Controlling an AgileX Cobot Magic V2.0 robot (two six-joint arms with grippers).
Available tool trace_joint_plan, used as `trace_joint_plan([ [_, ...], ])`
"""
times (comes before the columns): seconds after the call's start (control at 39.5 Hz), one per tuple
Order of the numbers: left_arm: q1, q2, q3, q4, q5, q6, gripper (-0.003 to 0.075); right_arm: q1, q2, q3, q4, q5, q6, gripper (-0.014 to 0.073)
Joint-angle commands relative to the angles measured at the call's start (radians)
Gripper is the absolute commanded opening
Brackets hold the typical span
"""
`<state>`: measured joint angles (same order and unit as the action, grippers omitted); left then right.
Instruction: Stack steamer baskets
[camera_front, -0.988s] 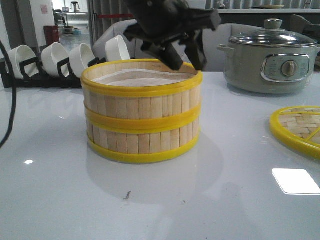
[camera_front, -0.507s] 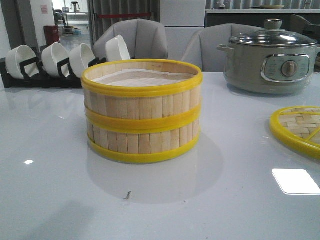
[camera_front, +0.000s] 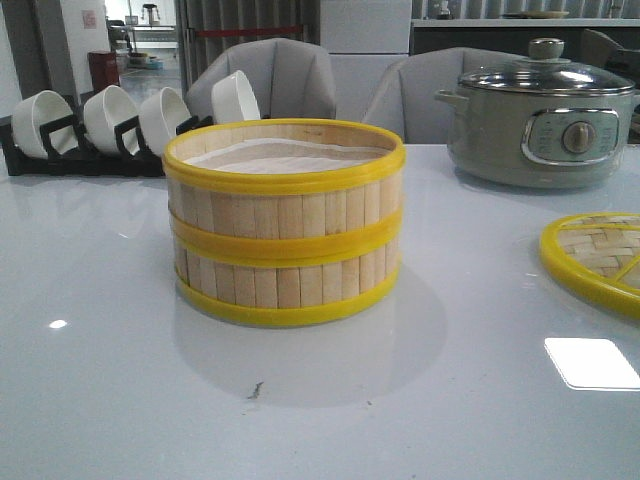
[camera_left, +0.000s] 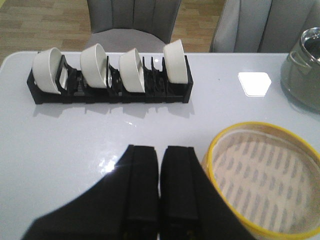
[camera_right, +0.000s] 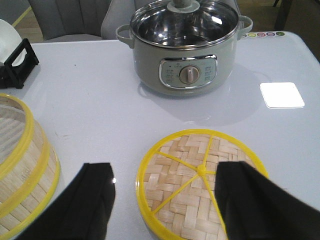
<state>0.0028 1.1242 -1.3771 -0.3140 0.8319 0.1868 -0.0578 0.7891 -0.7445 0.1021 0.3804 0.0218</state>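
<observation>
- Steamer baskets stand stacked one on the other at the middle of the white counter, rims aligned, with the yellow band where they meet running around the middle of the stack.
- White liner shows inside the upper basket.
- Neither arm appears in the front view.
- Left gripper hangs over the counter just beside the stack's rim, touching nothing; its jaws are pressed nearly together with only a thin slit between them, and hold nothing.
- Right gripper hangs above the woven lid, which lies flat on the counter to the right of the stack and well apart from it; its jaws are spread wide, one to each side of the lid, and hold nothing.
- Grey electric pot with a glass cover stands at the far right of the counter, beyond the lid.
- Black rack at the far left edge holds four white bowls tilted on their sides.
- Grey chairs stand behind the counter.
</observation>
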Motion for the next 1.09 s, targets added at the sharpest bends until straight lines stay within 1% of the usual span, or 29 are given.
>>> trace_joint_plan([
  [0.0, 0.000, -0.136, 0.132, -0.023, -0.139, 0.004, 0.0085, -0.001, -0.004, -0.035, 0.011, -0.085, -0.007, 0.0538],
  [0.08, -0.002, -0.226, 0.291, -0.023, -0.210, 0.004, 0.0085, 0.000, -0.004, -0.035, 0.016, -0.085, -0.007, 0.0538],
  [0.2, -0.021, -0.325, 0.496, -0.023, -0.279, 0.004, 0.0085, 0.016, -0.004, -0.035, 0.017, -0.085, -0.007, 0.0538],
  [0.3, -0.063, -0.384, 0.625, -0.021, -0.328, 0.004, 0.0085, 0.027, -0.004, -0.035, 0.017, -0.083, -0.007, 0.0538],
  [0.41, -0.089, -0.443, 0.718, -0.021, -0.362, 0.004, 0.0085, 0.028, -0.004, -0.035, 0.017, -0.076, -0.007, 0.0538],
  [0.58, -0.095, -0.517, 0.793, -0.021, -0.392, 0.004, 0.0085, 0.028, -0.004, -0.035, 0.018, -0.072, -0.007, 0.0538],
  [0.96, -0.095, -0.524, 0.799, -0.005, -0.392, 0.004, 0.0085, 0.028, -0.004, -0.035, 0.018, -0.040, -0.007, 0.0538],
  [1.01, -0.095, -0.524, 0.799, -0.005, -0.392, 0.004, 0.0085, 0.028, -0.004, -0.035, 0.018, -0.035, -0.007, 0.0517],
  [1.06, -0.095, -0.524, 0.799, -0.005, -0.392, 0.004, 0.0085, 0.028, -0.004, -0.035, 0.018, -0.027, -0.007, 0.0454],
])
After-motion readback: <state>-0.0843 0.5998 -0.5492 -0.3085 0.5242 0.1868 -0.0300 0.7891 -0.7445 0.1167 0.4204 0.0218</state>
